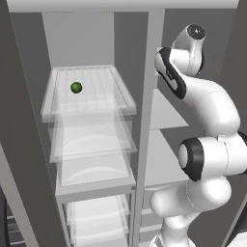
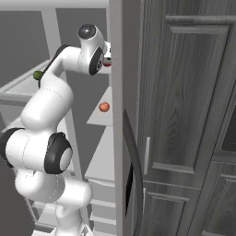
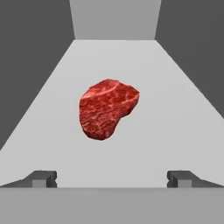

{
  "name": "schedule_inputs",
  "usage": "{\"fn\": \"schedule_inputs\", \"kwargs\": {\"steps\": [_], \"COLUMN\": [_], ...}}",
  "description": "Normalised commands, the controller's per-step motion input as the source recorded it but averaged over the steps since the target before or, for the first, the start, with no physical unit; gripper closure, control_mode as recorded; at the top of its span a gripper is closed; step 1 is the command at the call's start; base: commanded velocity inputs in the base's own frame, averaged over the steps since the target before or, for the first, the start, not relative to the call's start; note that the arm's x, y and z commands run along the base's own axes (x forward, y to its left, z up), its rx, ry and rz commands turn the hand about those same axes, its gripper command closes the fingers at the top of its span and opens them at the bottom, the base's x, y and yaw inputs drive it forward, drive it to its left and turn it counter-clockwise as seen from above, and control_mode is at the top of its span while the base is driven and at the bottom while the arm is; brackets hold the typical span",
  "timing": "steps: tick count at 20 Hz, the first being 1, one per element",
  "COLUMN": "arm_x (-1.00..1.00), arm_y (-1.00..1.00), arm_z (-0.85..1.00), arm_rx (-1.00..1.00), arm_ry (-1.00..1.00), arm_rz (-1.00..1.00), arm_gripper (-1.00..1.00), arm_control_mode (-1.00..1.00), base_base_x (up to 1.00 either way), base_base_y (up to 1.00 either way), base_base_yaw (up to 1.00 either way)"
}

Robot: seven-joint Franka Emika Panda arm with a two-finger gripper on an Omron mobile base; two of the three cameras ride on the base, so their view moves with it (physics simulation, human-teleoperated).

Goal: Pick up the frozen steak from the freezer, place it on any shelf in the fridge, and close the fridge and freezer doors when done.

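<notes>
The frozen steak, a marbled red slab, lies flat in the middle of a plain grey freezer shelf. My gripper is open, its two dark fingertips set wide apart just short of the steak, nothing between them. The arm reaches into the narrow freezer at upper-shelf height, and the hand is partly hidden by the open freezer door. To the freezer's left is the fridge, whose clear shelf carries a small green ball.
A round orange-red fruit sits on the freezer shelf below my hand. The freezer door's dark curved handle faces the dark wood cabinets on the right. More clear shelves and drawers stack below in the fridge.
</notes>
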Motion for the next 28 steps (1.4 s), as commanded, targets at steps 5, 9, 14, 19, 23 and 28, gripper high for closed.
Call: {"fn": "schedule_inputs", "kwargs": {"steps": [5,9,14,19,23,28], "arm_x": [0.09,0.27,0.41,0.57,0.57,0.22], "arm_y": [0.08,0.03,0.00,0.00,0.00,-0.11], "arm_z": [-0.16,-0.22,-0.19,-0.21,-0.24,-0.56], "arm_rx": [0.00,0.00,0.00,0.00,0.00,0.00], "arm_ry": [0.01,0.00,0.00,0.00,0.00,0.00], "arm_rz": [0.04,0.04,0.02,0.00,0.00,0.00], "arm_gripper": [-1.00,-1.00,-1.00,-1.00,-1.00,1.00], "arm_control_mode": [-1.00,-1.00,-1.00,-1.00,-1.00,-1.00], "base_base_x": [0.00,0.00,0.00,0.00,0.00,0.00], "base_base_y": [0.00,0.00,0.00,0.00,0.00,0.00], "base_base_yaw": [0.00,0.00,0.00,0.00,0.00,0.00]}}
